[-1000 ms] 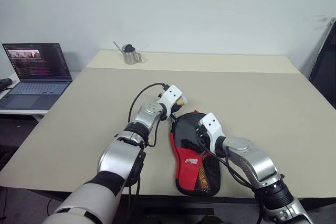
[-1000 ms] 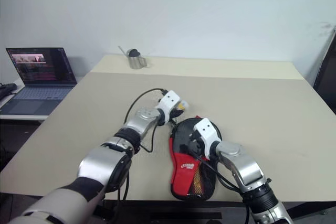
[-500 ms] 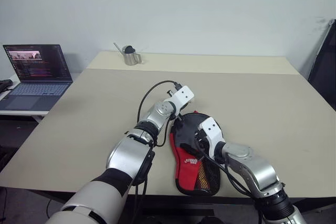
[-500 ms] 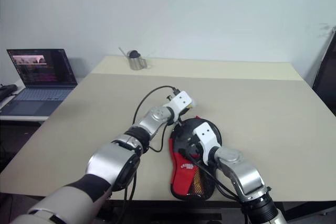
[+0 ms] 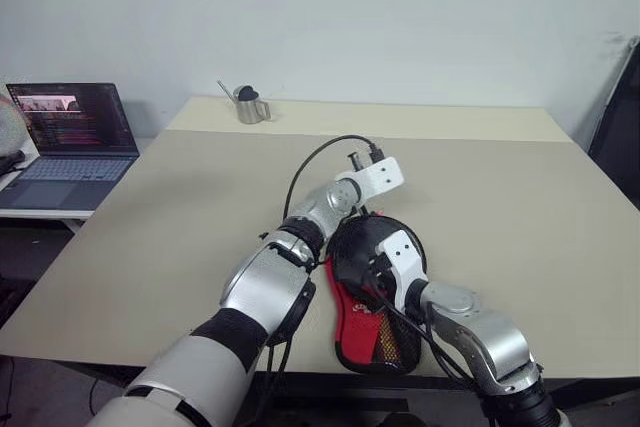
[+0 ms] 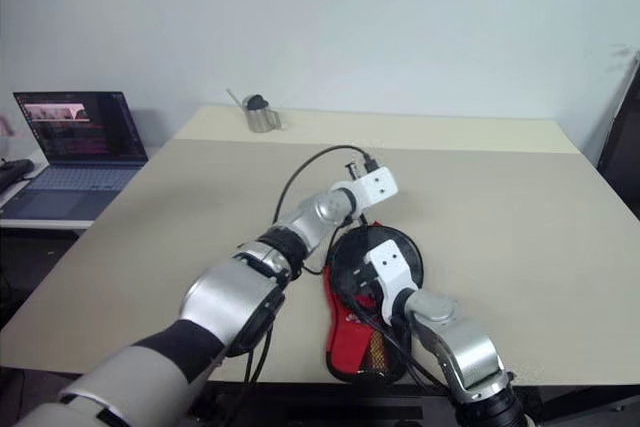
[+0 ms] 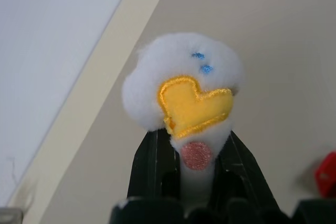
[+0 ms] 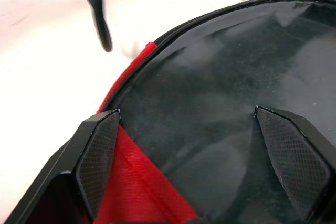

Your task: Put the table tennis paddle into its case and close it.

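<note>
The right gripper point(image 8: 205, 161), jaws wide, rests over the case point(image 5: 375, 292) at the table's near edge. Beyond, the left gripper point(image 7: 197, 156) pinches a plush zipper charm point(image 7: 184, 90); pulling askew could jam the zip.

We saw an open laptop point(image 5: 68, 137) at the left edge of the frame on a low side surface beside the beige table point(image 5: 480, 187). A small metal cup point(image 5: 246, 106) stood at the table's far edge, upper left of centre. A white plush toy with a yellow beak point(image 7: 186, 90) sat mid-frame in the left wrist view.

Silver arms point(image 5: 262, 292), black cables point(image 5: 318, 156)
</note>
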Controlling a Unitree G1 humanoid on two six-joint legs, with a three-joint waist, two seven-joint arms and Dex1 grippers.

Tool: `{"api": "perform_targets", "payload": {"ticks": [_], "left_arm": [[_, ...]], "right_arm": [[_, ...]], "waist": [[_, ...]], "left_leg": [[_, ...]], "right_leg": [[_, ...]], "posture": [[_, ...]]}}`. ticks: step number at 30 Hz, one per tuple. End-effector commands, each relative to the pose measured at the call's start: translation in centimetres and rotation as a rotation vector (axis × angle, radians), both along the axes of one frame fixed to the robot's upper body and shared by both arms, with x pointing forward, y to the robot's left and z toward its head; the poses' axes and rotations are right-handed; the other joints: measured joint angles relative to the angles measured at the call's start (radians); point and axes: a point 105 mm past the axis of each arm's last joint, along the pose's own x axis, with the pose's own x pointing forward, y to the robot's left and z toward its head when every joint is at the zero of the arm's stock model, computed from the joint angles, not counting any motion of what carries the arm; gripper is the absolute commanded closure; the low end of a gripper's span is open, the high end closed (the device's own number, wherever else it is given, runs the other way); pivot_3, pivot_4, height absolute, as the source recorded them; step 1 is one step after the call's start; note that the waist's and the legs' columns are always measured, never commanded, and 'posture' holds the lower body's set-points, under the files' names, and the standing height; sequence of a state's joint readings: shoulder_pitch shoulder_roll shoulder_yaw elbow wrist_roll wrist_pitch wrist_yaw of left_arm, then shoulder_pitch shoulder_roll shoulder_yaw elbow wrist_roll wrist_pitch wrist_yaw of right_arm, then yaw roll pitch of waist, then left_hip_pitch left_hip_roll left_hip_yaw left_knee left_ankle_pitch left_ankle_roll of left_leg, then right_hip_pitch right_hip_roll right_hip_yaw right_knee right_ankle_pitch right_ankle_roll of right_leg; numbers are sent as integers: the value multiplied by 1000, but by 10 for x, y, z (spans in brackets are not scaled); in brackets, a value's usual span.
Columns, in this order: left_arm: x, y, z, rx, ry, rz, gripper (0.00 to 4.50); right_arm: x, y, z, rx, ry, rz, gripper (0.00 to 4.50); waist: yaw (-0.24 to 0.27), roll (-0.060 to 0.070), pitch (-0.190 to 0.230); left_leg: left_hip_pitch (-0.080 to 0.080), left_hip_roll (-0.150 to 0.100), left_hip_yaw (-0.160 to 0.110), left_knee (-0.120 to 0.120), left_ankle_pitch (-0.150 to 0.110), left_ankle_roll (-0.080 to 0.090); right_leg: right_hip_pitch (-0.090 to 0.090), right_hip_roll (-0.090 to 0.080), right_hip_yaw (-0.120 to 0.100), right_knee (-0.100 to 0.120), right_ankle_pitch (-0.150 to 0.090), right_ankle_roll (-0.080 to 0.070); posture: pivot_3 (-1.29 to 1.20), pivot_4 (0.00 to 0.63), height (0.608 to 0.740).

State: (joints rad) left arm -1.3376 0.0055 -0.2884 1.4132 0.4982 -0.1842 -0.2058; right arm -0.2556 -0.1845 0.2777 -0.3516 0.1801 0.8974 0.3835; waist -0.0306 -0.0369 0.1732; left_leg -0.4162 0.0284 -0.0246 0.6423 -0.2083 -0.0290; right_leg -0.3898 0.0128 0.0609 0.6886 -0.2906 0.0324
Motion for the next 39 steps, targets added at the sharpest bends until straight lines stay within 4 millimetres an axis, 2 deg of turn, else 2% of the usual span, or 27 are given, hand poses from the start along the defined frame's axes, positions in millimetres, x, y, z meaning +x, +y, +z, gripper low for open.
{"api": "perform_targets", "payload": {"ticks": [1,4,6,12,15,17,19,23,26,29,34,36,39], "left_arm": [[-8,-37,49,-16,-165,-109,4248],[-13,-49,53,-32,-159,-137,4248],[-17,-56,49,-15,-157,-164,4248],[-36,-70,-2,67,5,-274,4248],[-38,-62,-26,95,92,-270,4248],[-37,-54,-34,86,137,-246,4248],[-34,-48,-36,66,163,-225,3530],[-25,-36,-28,30,141,-169,2192],[-16,-24,-14,-15,108,-120,1047],[-4,-10,12,-118,52,-59,1047],[6,16,49,-233,-18,-53,1047],[6,27,57,-281,-18,-76,1047],[-1,58,63,-363,10,-178,1047]], "right_arm": [[-19,-2,-41,-47,189,1,0],[-20,-3,-40,-47,191,-6,0],[-20,-3,-40,-47,190,-8,0],[-17,-1,-38,-43,183,-12,0],[-16,0,-38,-41,180,-12,0],[-17,0,-37,-39,180,-10,0],[-17,0,-38,-40,181,-7,0],[-15,-1,-39,-43,181,-1,0],[-10,0,-37,-46,174,5,0],[-5,0,-35,-49,166,11,0],[3,-1,-32,-49,150,15,0],[6,-3,-30,-50,141,13,0],[8,-4,-20,-30,117,14,0]], "waist": [[0,0,0],[1,0,0],[1,0,0],[1,0,0],[-1,0,0],[-1,0,0],[-1,0,0],[-2,0,-1],[-5,0,-1],[-11,0,-1],[-12,1,-1],[-13,1,-1],[-15,1,-1]], "left_leg": [[0,0,0,0,0,0],[0,0,0,-1,0,0],[-1,0,0,-2,0,0],[-1,0,0,-4,0,0],[0,0,0,-4,0,0],[0,0,1,-4,0,0],[0,0,1,-5,0,0],[1,0,1,-5,0,0],[1,0,1,-5,0,0],[2,0,1,-5,0,0],[2,1,1,-5,0,0],[2,1,1,-5,0,0],[2,1,1,-5,0,0]], "right_leg": [[0,0,0,-1,0,0],[0,0,0,-2,0,0],[0,0,0,-3,0,0],[1,0,0,-7,1,1],[1,0,0,-7,1,1],[1,0,0,-7,1,1],[1,0,1,-7,1,1],[1,0,1,-7,1,1],[1,0,1,-7,1,1],[1,0,1,-7,1,1],[1,0,1,-7,1,2],[1,0,1,-7,1,2],[1,0,1,-7,1,2]], "posture": [[0,150,740],[0,150,740],[0,150,740],[0,150,740],[0,150,740],[0,150,740],[0,150,740],[0,150,740],[0,150,740],[0,150,740],[0,150,740],[0,150,740],[0,150,740]]}}
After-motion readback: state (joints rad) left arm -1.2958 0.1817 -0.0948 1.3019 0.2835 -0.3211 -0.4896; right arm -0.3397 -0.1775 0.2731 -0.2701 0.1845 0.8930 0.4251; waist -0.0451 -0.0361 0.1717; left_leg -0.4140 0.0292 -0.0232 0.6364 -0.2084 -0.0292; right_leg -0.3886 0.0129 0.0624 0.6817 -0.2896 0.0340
